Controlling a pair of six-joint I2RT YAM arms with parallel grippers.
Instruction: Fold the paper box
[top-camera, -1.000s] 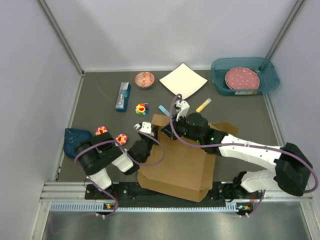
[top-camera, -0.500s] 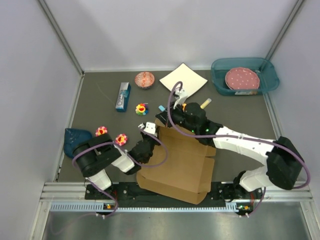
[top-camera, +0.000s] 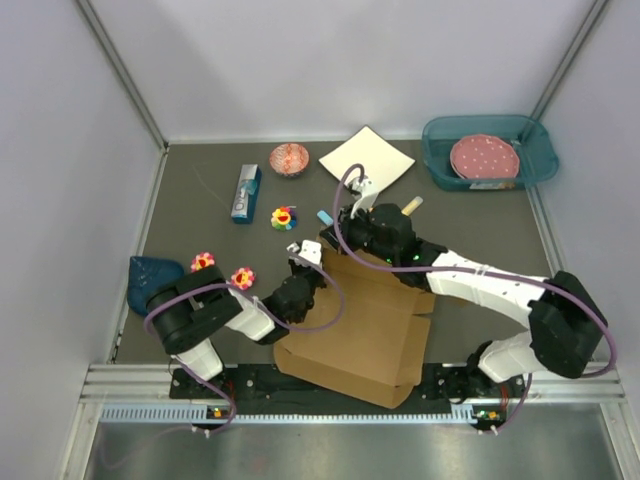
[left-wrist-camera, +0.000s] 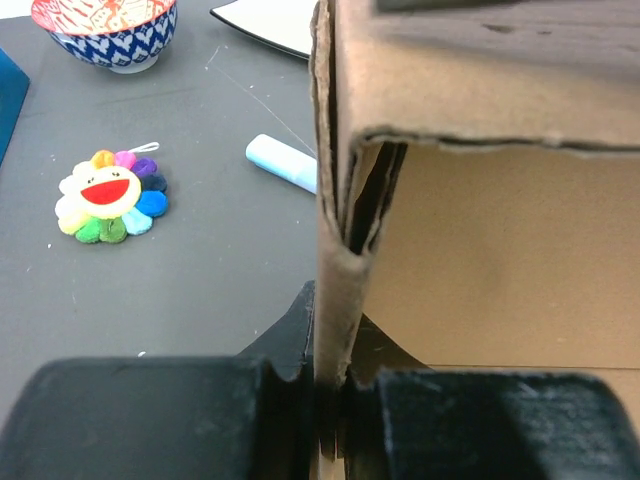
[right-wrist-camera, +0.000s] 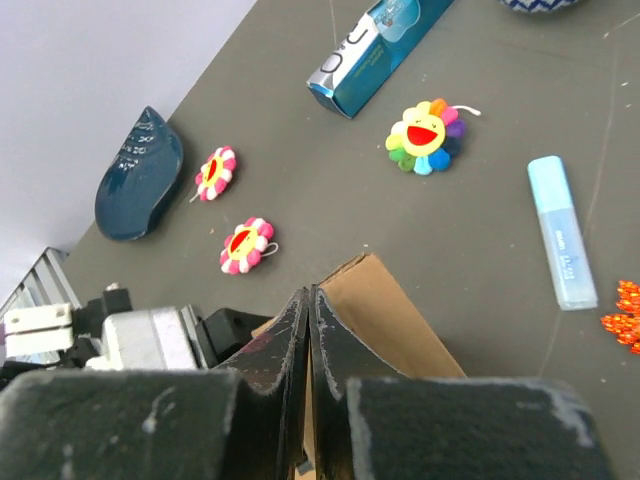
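1. Paper box (top-camera: 360, 325) sits at the 6 o'clock edge of the table (top-camera: 200, 225), betw. the two arm bases. It's an open brown box, w/ its side walls raised, incl. the one at its 11 o'clock corner.
2. Left wrist cam: that wall (left-wrist-camera: 335, 250) stands upright, doubled over, w/ a slit gaping near the top.
3. Left gripper (left-wrist-camera: 335, 405) comes in from the box's 9 o'clock and it's clamped on the wall's lower edge, w/ cardboard pinched betw. the pads.
4. Right gripper (right-wrist-camera: 309, 320) reaches over from 3 o'clock to the same corner, fingers pressed together. A brown flap corner (right-wrist-camera: 375, 300) shows just past the tips; can't tell if they touch it.
5. Just beyond the corner at 12 o'clock: light-blue marker (top-camera: 327, 219). At 11, a rainbow flower toy (top-camera: 285, 216).
6. Yellow marker (top-camera: 407, 210) lies at the box's 1 o'clock.
7. Out at 9 o'clock: two pink flowers (top-camera: 242, 278), then a dark-blue shell (top-camera: 152, 280).
8. Farther at 11: teal carton (top-camera: 246, 193) and patterned bowl (top-camera: 289, 159).
9. At 12, a white sheet (top-camera: 366, 161). At 1–2, a teal bin (top-camera: 540, 168) w/ a pink plate (top-camera: 484, 157) inside.
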